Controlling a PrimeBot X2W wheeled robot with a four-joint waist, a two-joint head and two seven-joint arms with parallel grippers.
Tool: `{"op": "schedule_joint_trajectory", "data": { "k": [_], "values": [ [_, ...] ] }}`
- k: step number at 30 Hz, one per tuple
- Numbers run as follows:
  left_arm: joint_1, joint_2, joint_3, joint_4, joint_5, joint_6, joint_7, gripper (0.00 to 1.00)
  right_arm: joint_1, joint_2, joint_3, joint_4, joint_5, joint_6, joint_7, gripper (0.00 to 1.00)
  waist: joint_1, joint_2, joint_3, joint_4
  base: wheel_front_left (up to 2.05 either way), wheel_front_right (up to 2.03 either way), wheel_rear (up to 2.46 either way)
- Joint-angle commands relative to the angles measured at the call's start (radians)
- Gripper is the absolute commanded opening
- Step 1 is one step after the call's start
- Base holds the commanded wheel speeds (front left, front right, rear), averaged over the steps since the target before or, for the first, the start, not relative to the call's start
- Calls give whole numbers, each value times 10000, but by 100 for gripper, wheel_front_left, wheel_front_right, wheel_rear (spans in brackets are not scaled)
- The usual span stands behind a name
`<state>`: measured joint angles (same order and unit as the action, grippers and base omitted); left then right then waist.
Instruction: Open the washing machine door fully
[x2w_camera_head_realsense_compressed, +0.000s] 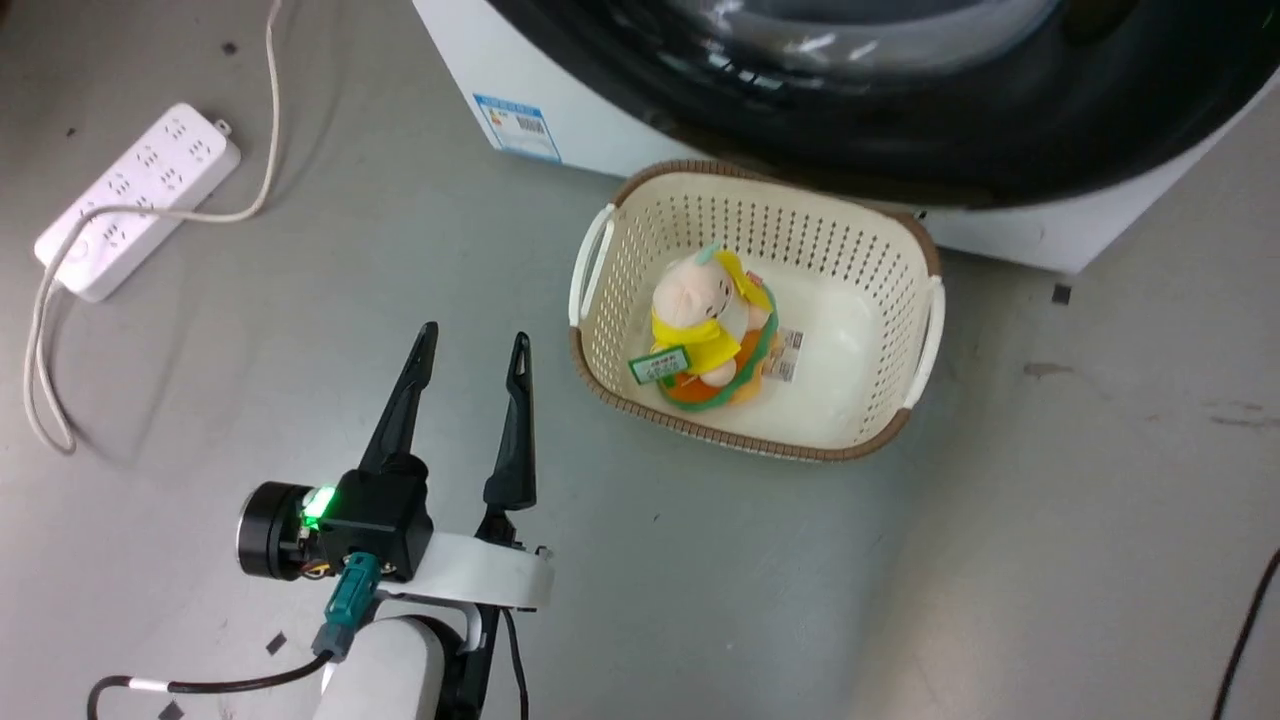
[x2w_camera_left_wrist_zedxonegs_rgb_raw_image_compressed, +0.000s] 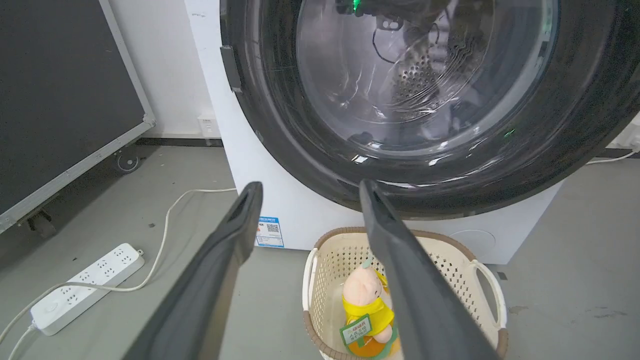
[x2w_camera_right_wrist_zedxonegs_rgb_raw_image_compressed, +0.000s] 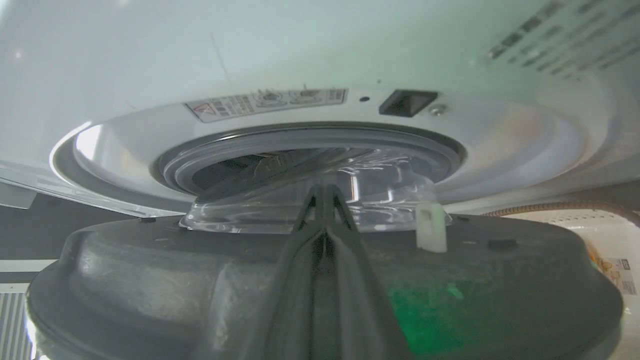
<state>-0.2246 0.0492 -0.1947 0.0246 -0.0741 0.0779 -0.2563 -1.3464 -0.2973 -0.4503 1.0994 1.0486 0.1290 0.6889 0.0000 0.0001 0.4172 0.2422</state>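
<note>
The washing machine door (x2w_camera_head_realsense_compressed: 900, 140) is standing ajar across the top of the head view, its black rim just above the laundry basket (x2w_camera_head_realsense_compressed: 760, 230) in the frame. The right pincer (x2w_camera_right_wrist_zedxonegs_rgb_raw_image_compressed: 325, 192) is sitting in the gap behind it, fingers pressed together and gripping nothing. In the right wrist view the door's dark inner face is lying along the bottom of the frame under those fingers. The glass bowl is bulging just past the tips, and the drum opening (x2w_camera_right_wrist_zedxonegs_rgb_raw_image_compressed: 225, 170) is spreading across the middle above them. The white latch hook (x2w_camera_right_wrist_zedxonegs_rgb_raw_image_compressed: 430, 225) is standing apart from its slot (x2w_camera_right_wrist_zedxonegs_rgb_raw_image_compressed: 407, 102). So the door is lying below that pincer in the frame and the machine front above it. I'd judge that pressing door-ward is what is going to swing it wider. The left pincer (x2w_camera_head_realsense_compressed: 475, 335) is hovering with fingers apart at the lower left of the head view, well apart from the door, so the right arm is the nearer one.
</note>
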Motion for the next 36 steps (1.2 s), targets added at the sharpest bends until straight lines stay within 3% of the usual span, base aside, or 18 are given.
{"op": "schedule_joint_trajectory", "data": {
  "k": [1, 13, 18, 24, 29, 36],
  "values": [
    [36, 11, -33, 27, -21, 36, -55, 100, 552, 263, 48, -33, 63, 17, 226, 0, 0, -1, -350, -64, 0, 0, 0],
    [716, 11, -282, 411, -36, 15, -55, 100, 3524, 1253, 374, -1424, 246, 17, 1327, 0, 0, -1, -2050, -219, 0, 0, 0],
    [1526, 10, -195, 740, -144, -33, -55, 100, 5793, 2241, 511, -3035, 678, 17, 2310, 0, 0, -1, -3167, -200, 0, 0, 0],
    [1918, 10, -180, 886, -150, -170, -55, 100, 7073, 2458, 929, -3923, 1212, 17, 2791, 0, 0, -1, -3661, -69, 0, 0, 0],
    [2059, 10, -124, 960, -123, -236, -55, 100, 7926, 2467, 2459, -4449, 2586, 17, 2755, 0, 0, -1, -3894, 61, 0, 0, 0],
    [2225, 10, -265, 997, -78, -332, -55, 100, 8868, 2469, 5202, -5216, 4342, 17, 1881, 0, 0, -1, -4069, 208, 0, 0, 0]
  ]
}}
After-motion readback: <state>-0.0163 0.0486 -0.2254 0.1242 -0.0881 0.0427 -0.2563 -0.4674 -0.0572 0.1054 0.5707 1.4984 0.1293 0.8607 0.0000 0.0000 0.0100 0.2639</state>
